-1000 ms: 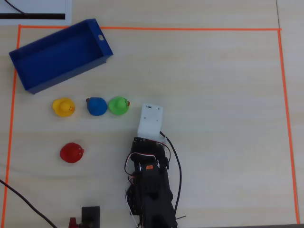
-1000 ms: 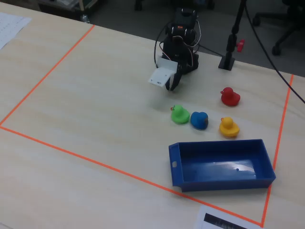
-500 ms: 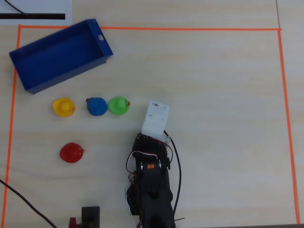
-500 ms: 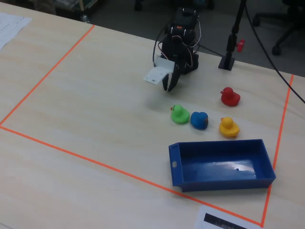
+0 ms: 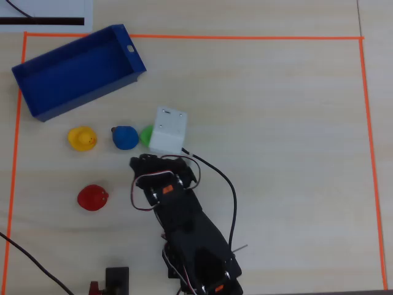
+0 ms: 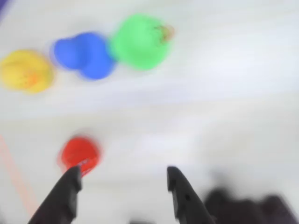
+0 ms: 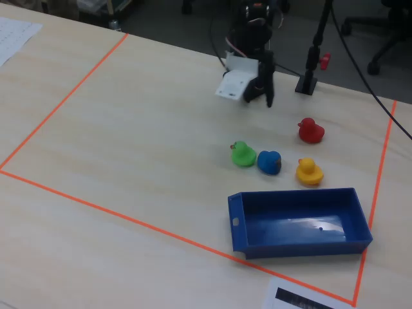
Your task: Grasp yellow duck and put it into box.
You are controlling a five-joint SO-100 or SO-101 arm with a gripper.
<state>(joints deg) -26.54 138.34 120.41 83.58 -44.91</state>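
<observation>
- Swinging across since the earlier frames, the black two-finger pincer hangs with jaws wide and empty above the pale wooden tabletop, probably lining up.
- Small yellow toy duck sits near the tabletop's orange-taped left edge in the overhead view, ending a row with a blue duck and a green duck.
- Blue plastic rectangular box waits by the corner.

The arm was built of black parts, with an orange patch seen on one joint in the overhead view. A white boxy housing was mounted at the wrist. Loose black, white and red cables were looped alongside. Two dark pointed fingers were shown, blurred, in the wrist view.
</observation>
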